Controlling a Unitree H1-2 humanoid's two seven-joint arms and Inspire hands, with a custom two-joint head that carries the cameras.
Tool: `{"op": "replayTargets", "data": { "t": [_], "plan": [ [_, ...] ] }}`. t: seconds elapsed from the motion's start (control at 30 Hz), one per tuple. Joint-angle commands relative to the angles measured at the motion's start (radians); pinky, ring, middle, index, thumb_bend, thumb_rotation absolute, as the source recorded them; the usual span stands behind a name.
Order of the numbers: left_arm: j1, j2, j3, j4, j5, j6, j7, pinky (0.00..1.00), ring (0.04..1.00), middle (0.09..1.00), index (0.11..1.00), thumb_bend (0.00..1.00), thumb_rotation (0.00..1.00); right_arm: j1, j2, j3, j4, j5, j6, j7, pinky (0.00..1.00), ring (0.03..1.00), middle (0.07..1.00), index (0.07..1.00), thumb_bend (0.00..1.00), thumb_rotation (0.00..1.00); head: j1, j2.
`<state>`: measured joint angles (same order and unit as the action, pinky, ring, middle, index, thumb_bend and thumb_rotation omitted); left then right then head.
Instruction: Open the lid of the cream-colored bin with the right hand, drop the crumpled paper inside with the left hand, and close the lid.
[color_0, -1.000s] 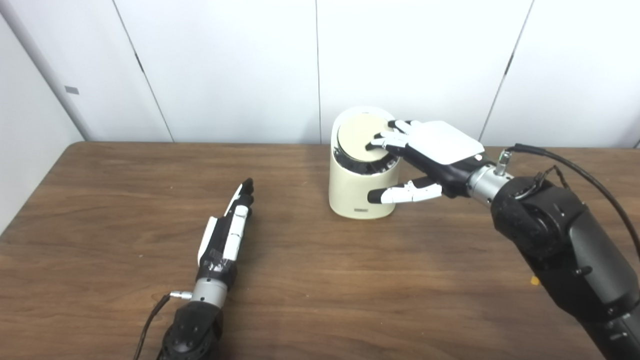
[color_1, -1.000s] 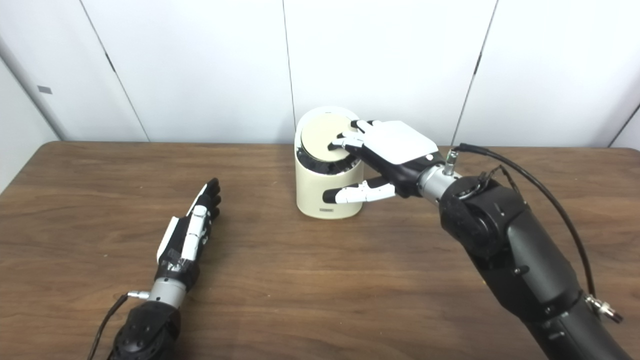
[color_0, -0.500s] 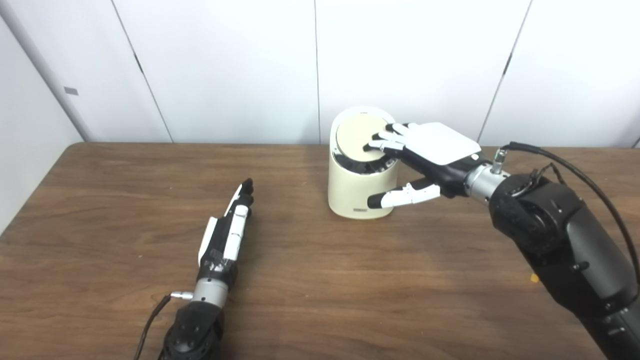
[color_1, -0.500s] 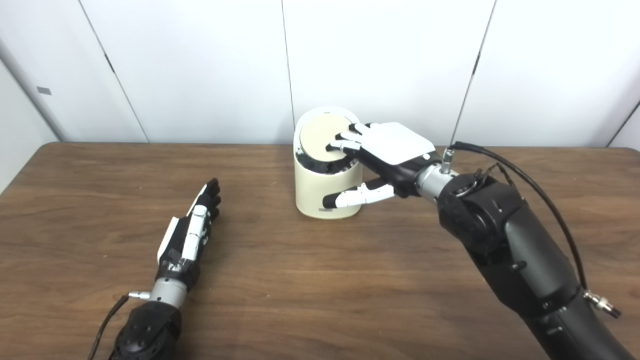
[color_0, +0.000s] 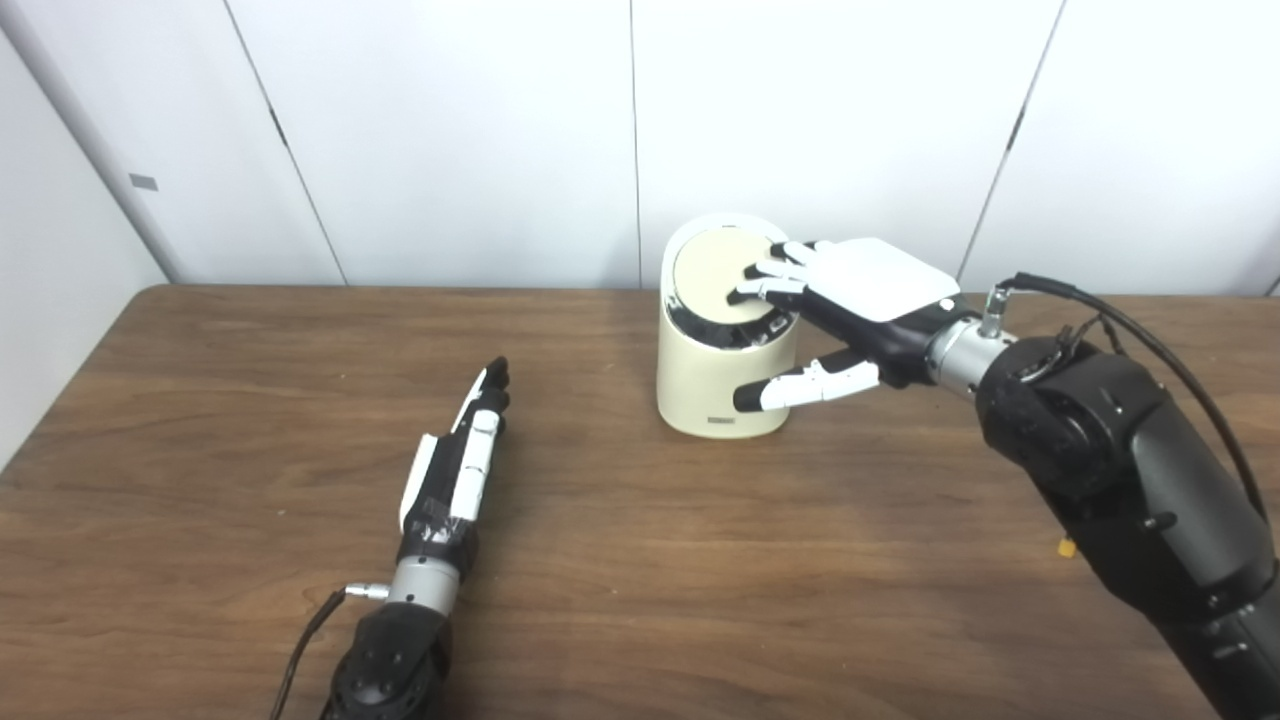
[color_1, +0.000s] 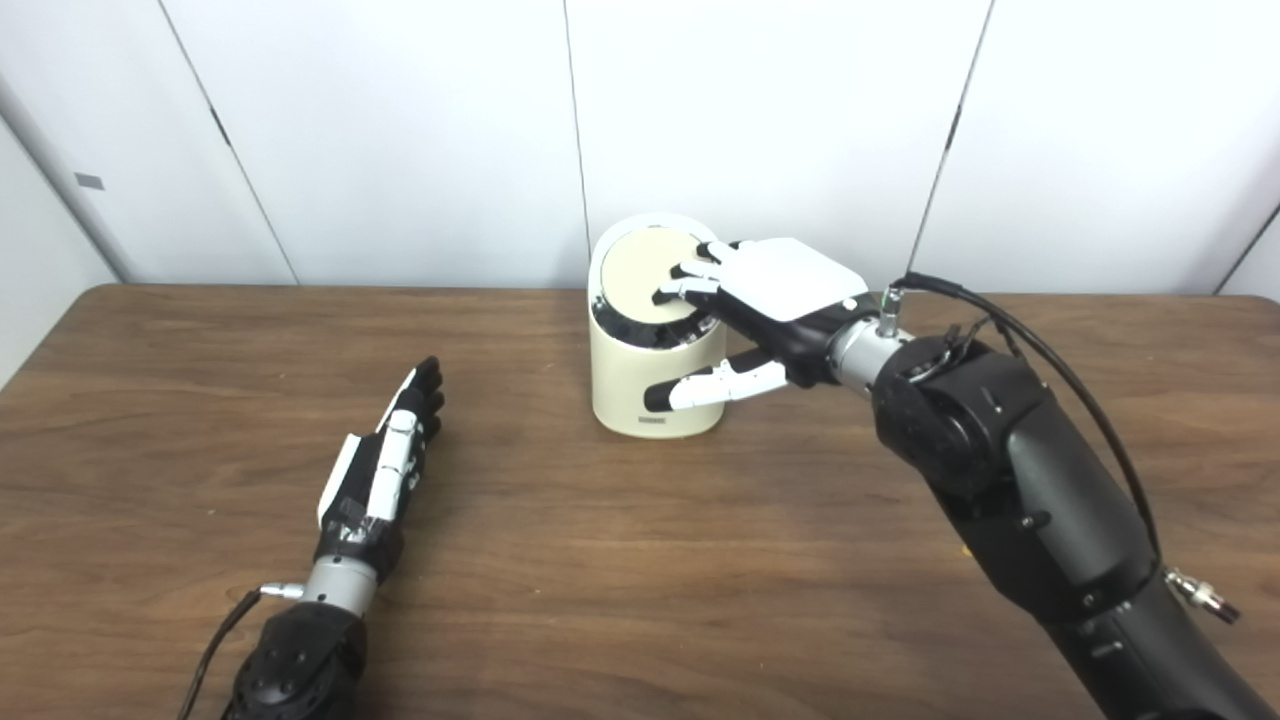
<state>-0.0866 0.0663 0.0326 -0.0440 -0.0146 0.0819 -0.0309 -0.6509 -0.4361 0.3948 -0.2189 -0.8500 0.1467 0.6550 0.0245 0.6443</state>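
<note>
The cream-colored bin (color_0: 700, 385) stands upright at the back middle of the table. Its round lid (color_0: 708, 268) sits on top, and a glossy black band shows along the lid's front edge. My right hand (color_0: 865, 290) reaches in from the right, open, with its fingertips (color_0: 752, 291) resting on the lid's right part. Its thumb (color_0: 800, 385) stretches across the bin's front right side. My left hand (color_0: 460, 465) is held above the table to the bin's front left, fingers straight, holding nothing. No crumpled paper shows in either view.
The brown wooden table (color_0: 640, 560) ends at white wall panels (color_0: 450, 140) just behind the bin. A tiny yellow speck (color_0: 1066, 547) lies beside my right forearm. A black cable (color_1: 1060, 370) loops over the right arm.
My right forearm has shifted slightly up and back while the fingertips stay on the lid. The left hand and the bin have barely moved.
</note>
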Motion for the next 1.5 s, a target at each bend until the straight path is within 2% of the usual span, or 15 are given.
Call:
{"op": "replayTargets", "data": {
  "t": [0.0,0.27,0.37,0.7,0.93,1.2,1.33,1.47],
  "plan": [
    [-0.014,-0.006,-0.009,-0.014,0.002,0.015,-0.002,1.0,1.0,1.0,1.0,0.56,1.0,-0.011,-0.004,-0.001,0.001,0.003,0.002,0.022,1.0,1.0,0.951,0.847,0.68,1.0,0.001,0.0],
    [-0.01,-0.002,-0.014,-0.016,0.006,0.021,-0.001,1.0,1.0,1.0,1.0,0.57,1.0,-0.002,0.036,-0.064,-0.006,0.031,0.027,-0.057,1.0,1.0,0.983,0.94,0.68,1.0,0.002,-0.001],
    [-0.011,0.002,-0.017,-0.012,-0.001,0.012,-0.011,1.0,1.0,1.0,1.0,0.55,1.0,-0.002,0.049,-0.091,-0.008,0.038,0.023,-0.093,1.0,1.0,0.982,0.958,0.64,1.0,0.001,0.0],
    [-0.01,-0.002,-0.014,-0.013,-0.006,0.02,-0.002,1.0,1.0,1.0,1.0,0.55,1.0,0.013,0.047,-0.163,-0.002,0.051,0.017,-0.161,1.0,1.0,0.989,1.0,0.58,1.0,0.001,-0.002],
    [-0.008,0.006,-0.005,-0.014,-0.012,0.014,-0.003,1.0,1.0,1.0,1.0,0.55,1.0,0.073,0.036,-0.23,0.01,0.098,0.033,-0.207,1.0,1.0,1.0,1.0,0.62,1.0,0.001,-0.003],
    [0.001,0.019,0.005,-0.026,-0.026,0.015,-0.005,1.0,1.0,1.0,1.0,0.56,1.0,0.184,0.01,-0.313,-0.004,0.163,0.044,-0.267,1.0,1.0,1.0,1.0,0.6,1.0,0.004,-0.002],
    [0.009,0.033,0.009,-0.042,-0.019,0.024,-0.005,1.0,1.0,1.0,1.0,0.54,1.0,0.249,0.025,-0.36,0.026,0.243,0.031,-0.316,1.0,1.0,1.0,1.0,0.58,1.0,0.006,-0.002],
    [0.02,0.043,0.018,-0.057,-0.026,0.02,-0.01,1.0,1.0,1.0,1.0,0.52,1.0,0.303,0.057,-0.406,0.059,0.352,0.04,-0.348,0.93,1.0,1.0,1.0,0.56,1.0,0.002,0.0]
  ]
}}
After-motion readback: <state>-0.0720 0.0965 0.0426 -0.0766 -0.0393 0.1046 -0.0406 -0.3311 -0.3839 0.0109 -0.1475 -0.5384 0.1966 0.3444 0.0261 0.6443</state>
